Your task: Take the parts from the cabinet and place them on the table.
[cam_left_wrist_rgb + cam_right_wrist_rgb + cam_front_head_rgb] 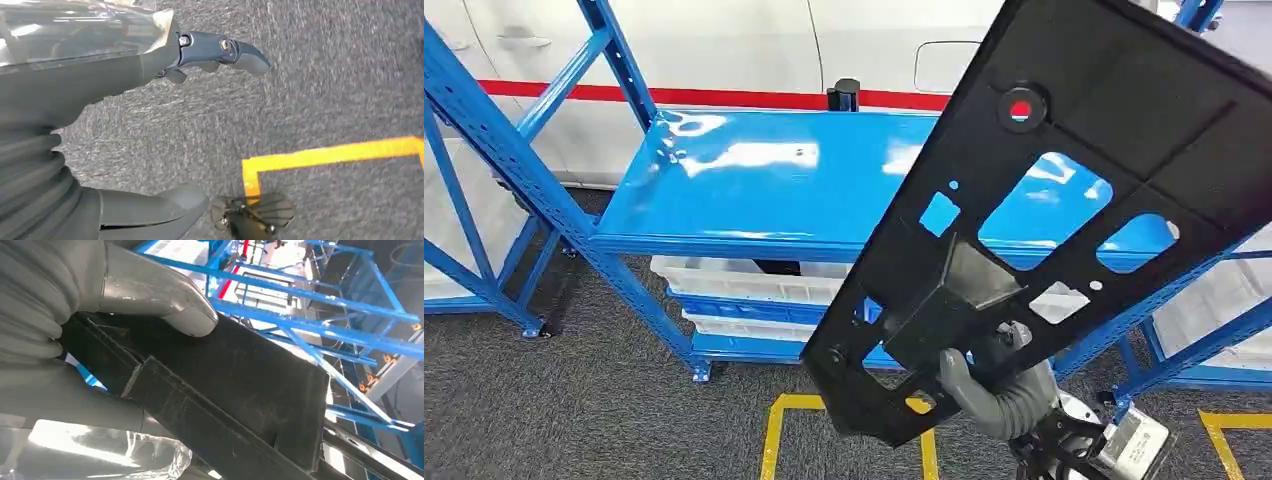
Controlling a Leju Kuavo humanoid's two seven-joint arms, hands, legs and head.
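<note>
Right hand point(996, 385) grips black panel point(1064, 190) overhead.

The long black panel point(1064, 200) my right hand point(999, 395) is gripping is slanting across my right side, blocking most of the way there. The blue surface point(754, 180) is lying open on the left, though slanted blue struts point(499, 150) are crossing beside it. White bins point(744, 280) are filling the shelf below. My left hand point(150, 125) is hanging over bare carpet point(325, 75).
</note>
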